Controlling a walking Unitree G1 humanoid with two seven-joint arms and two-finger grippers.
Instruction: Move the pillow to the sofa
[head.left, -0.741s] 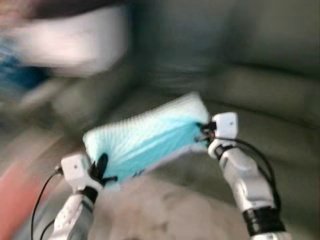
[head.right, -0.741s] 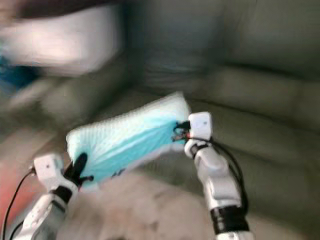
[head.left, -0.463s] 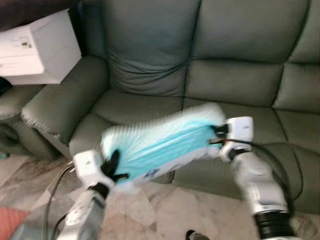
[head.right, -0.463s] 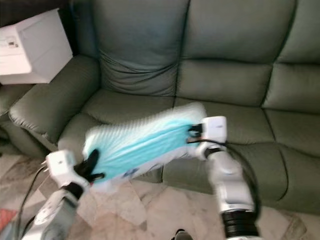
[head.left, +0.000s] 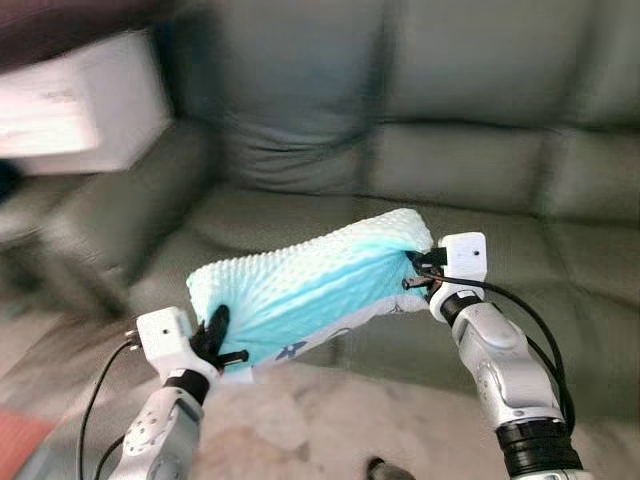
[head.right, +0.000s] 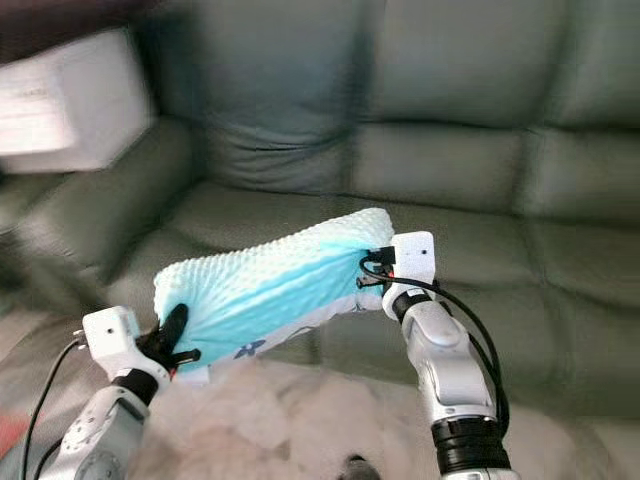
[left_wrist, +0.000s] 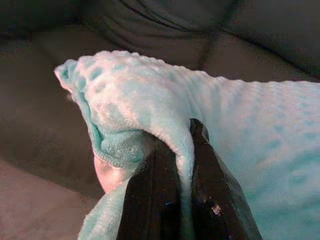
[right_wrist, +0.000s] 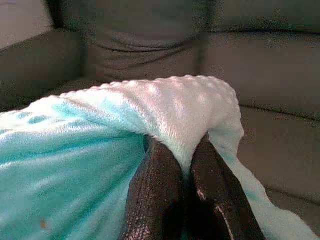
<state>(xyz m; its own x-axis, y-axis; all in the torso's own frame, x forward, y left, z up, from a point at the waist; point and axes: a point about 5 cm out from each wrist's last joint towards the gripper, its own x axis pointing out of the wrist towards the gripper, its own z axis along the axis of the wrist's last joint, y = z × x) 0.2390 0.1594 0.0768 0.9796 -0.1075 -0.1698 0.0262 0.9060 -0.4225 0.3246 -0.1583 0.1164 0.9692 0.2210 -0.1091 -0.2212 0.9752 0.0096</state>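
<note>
One pillow (head.left: 310, 285), turquoise with a dimpled fleece cover, hangs in the air in front of the sofa (head.left: 470, 160), over the front edge of its seat cushions and not resting on them. Two grippers carry it, one at each end. The left gripper (head.left: 213, 340) has both black fingers (left_wrist: 150, 200) pressed together on a fold of fabric at the end nearer the sofa's armrest; that end sits lower. The right gripper (head.left: 418, 272) is clamped likewise on the opposite, higher end, its fingers (right_wrist: 157, 195) pinching a ridge of the cover. One white box (head.left: 75, 120) stands beyond the sofa's armrest, its top edge cut off. Both head views are smeared by motion; sofa seams and floor (head.left: 320, 420) detail are hard to make out. A small dark object (head.left: 380, 468) at the bottom edge cannot be identified.
</note>
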